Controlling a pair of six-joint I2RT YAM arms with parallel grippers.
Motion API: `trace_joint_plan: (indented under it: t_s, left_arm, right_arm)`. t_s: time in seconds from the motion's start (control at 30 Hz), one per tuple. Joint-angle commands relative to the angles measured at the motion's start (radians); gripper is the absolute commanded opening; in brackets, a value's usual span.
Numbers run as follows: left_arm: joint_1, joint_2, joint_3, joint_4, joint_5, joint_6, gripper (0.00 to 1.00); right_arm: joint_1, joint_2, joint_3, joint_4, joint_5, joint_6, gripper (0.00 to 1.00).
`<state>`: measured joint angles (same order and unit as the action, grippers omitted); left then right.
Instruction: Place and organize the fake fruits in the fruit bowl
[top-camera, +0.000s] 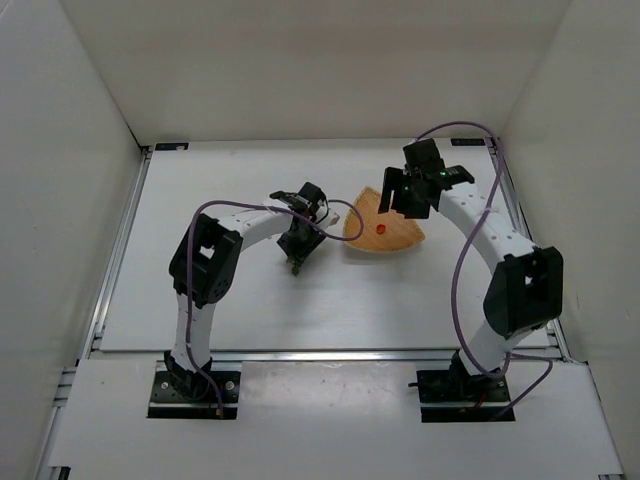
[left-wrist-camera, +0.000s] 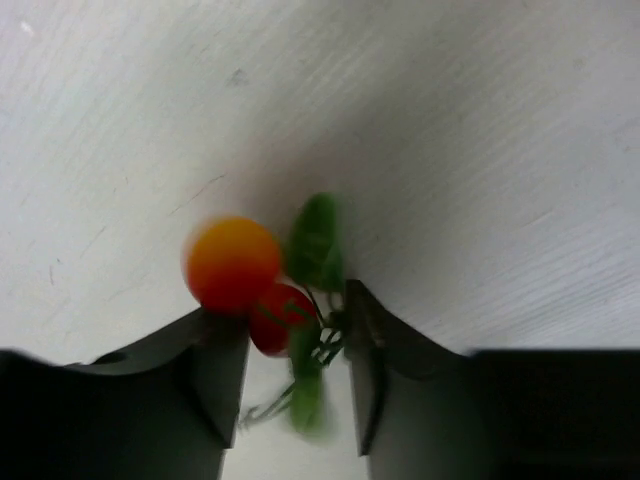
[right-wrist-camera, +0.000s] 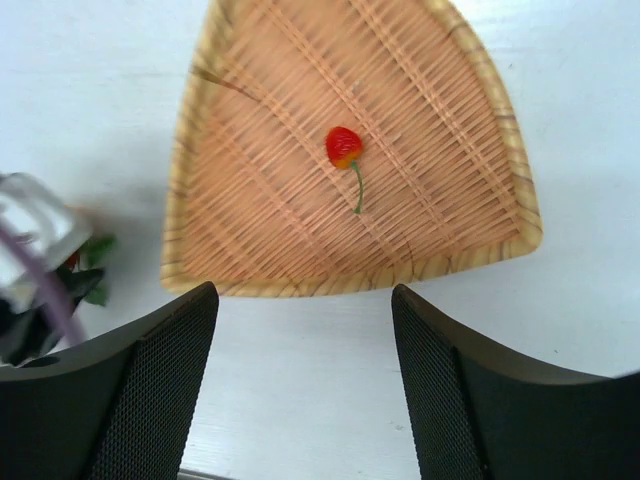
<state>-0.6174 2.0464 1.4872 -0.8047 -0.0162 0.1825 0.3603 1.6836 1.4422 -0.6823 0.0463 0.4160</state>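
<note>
Just right of the centre of the white table (top-camera: 240, 310), the woven fruit bowl (right-wrist-camera: 250, 90) lies flat with a single red fruit (right-wrist-camera: 344, 146) near its middle, its thin green stem trailing. Above it hangs the right claw (right-wrist-camera: 302, 300), fingers spread wide with nothing between them. Just left of the bowl, apart from its rim, the left claw (left-wrist-camera: 295, 375) points down at the table, closing on a fruit cluster (left-wrist-camera: 270, 300): an orange-red ball, a smaller red berry and green leaves. A purple cable (top-camera: 240, 206) loops between that claw and the bowl. White walls (top-camera: 70, 150) enclose the table.
</note>
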Motion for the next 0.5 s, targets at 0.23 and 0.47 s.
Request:
trace_joint_plan:
  t_s: [0.23, 0.47]
  left_arm:
    - [-0.004, -0.080, 0.044, -0.071, 0.022, 0.035, 0.20]
    - [-0.043, -0.198, 0.181, -0.122, -0.108, 0.055, 0.20]
  right_arm:
    - [-0.029, -0.194, -0.055, -0.003, -0.011, 0.033, 0.73]
    - [-0.073, -0.301, -0.158, -0.003, 0.000, 0.063, 0.73]
